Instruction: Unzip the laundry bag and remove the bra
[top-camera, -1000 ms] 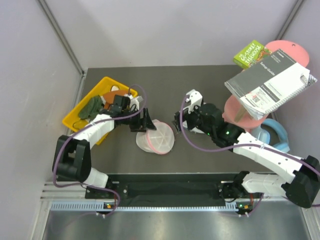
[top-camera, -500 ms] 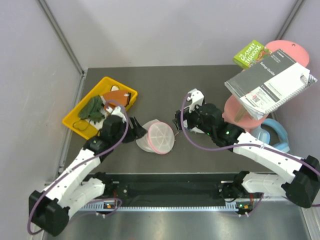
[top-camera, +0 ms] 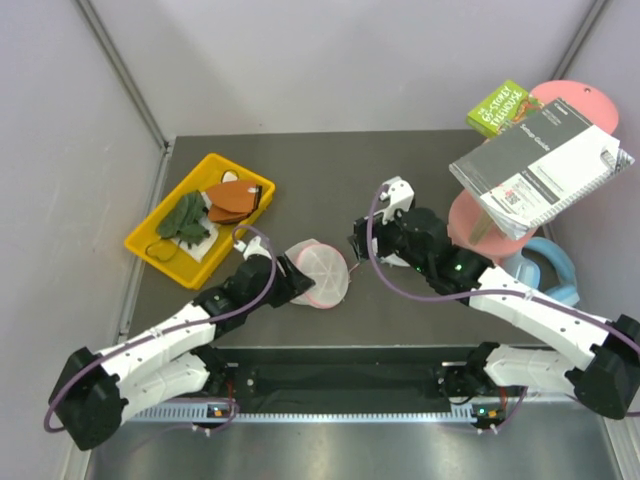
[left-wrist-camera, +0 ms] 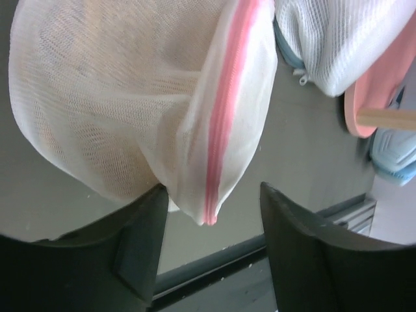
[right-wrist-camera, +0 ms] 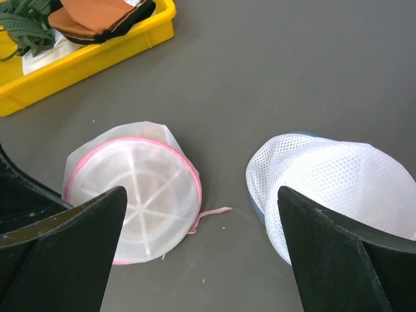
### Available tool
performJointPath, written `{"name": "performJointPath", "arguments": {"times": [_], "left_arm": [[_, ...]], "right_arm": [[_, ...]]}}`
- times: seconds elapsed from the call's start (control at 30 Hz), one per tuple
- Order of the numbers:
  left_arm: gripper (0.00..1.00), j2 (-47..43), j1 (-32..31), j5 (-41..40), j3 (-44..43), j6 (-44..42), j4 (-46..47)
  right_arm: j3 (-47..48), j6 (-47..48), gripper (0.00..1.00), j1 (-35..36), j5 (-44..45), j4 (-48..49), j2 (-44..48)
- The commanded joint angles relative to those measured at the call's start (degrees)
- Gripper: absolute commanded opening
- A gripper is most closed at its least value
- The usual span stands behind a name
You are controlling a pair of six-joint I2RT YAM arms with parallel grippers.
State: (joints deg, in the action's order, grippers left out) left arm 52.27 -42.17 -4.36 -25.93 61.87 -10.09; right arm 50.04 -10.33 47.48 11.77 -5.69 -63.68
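Note:
The laundry bag point(top-camera: 322, 275), a round white mesh pouch with a pink rim, lies mid-table. In the left wrist view it point(left-wrist-camera: 130, 97) fills the upper frame, and its pink rim edge hangs down between my fingers. My left gripper point(top-camera: 291, 280) point(left-wrist-camera: 211, 224) is open at the bag's left side; the left finger point(left-wrist-camera: 140, 240) touches the mesh and the right finger stands clear of it. My right gripper point(top-camera: 362, 246) point(right-wrist-camera: 201, 192) hovers open just right of the bag point(right-wrist-camera: 133, 195), holding nothing. The bra is hidden; only a faint warm tint shows through the mesh.
A plain white mesh dome point(right-wrist-camera: 331, 182) sits right of the bag, and a thin pink strap point(right-wrist-camera: 211, 214) trails between them. The yellow tray point(top-camera: 170, 197) at the back left holds reddish-brown pieces point(top-camera: 237, 197) and green cloth point(top-camera: 187, 216). A pink stand with a booklet point(top-camera: 540, 165) rises at the right.
My left arm has swung away from the tray and come round to the bag's near-left side, with its jaws a little narrower. The right arm has barely moved.

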Motion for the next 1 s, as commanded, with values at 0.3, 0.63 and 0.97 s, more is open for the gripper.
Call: {"name": "performJointPath", "arguments": {"times": [0.3, 0.63, 0.97], "left_arm": [[0.0, 2.1, 2.5, -7.5, -6.6, -10.8, -1.9], [0.0, 15.5, 25.4, 31.3, -16.8, -34.1, -9.3], [0.0, 24.9, 25.4, 59.3, -27.9, -47.7, -13.4]], "right_arm": [[-0.6, 0.4, 1.0, 0.2, 2.2, -1.5, 3.9], [-0.6, -0.1, 1.0, 0.2, -2.4, -1.2, 1.3], [-0.8, -0.3, 1.0, 0.2, -2.5, -2.4, 1.9]]}}
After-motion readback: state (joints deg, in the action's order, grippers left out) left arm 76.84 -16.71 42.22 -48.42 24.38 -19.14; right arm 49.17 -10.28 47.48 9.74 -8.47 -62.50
